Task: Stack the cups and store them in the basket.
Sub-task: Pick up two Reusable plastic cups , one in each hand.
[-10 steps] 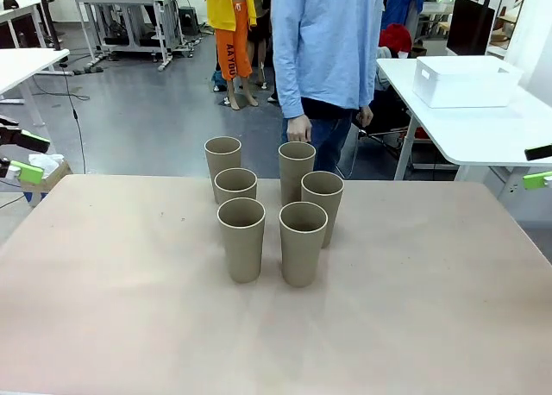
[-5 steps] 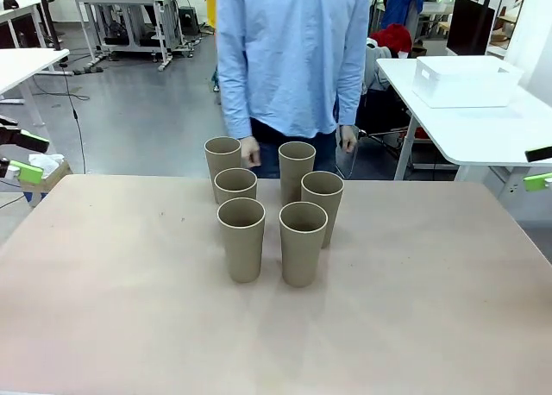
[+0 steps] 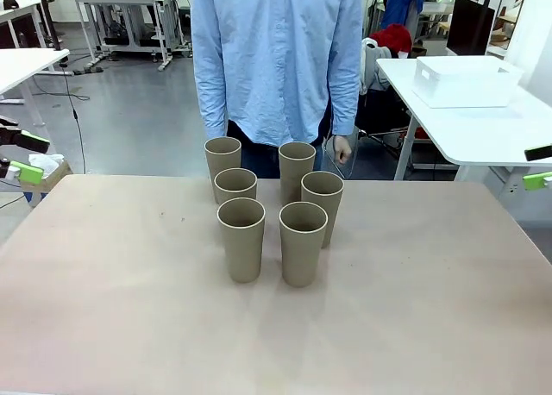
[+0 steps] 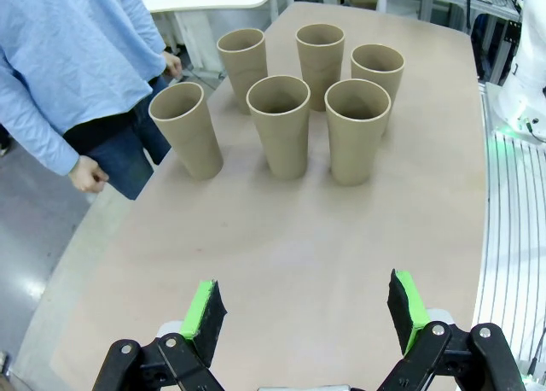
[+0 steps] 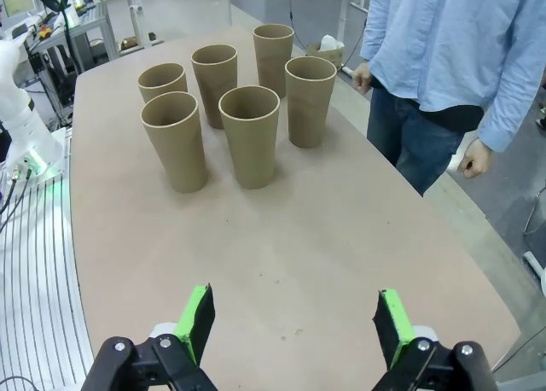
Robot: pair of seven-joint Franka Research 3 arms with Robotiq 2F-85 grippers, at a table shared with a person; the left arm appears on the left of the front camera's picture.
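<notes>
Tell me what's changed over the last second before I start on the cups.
Only the person moved: they stepped toward the robot's left and now stand at the far edge right behind the cups. Nothing was grasped or released. The six cups, the basket on the side table, the left gripper and the right gripper, both open, stayed put.

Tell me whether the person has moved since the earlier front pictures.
Yes: the person has stepped toward picture left, now centred behind the cups on the table.
</notes>
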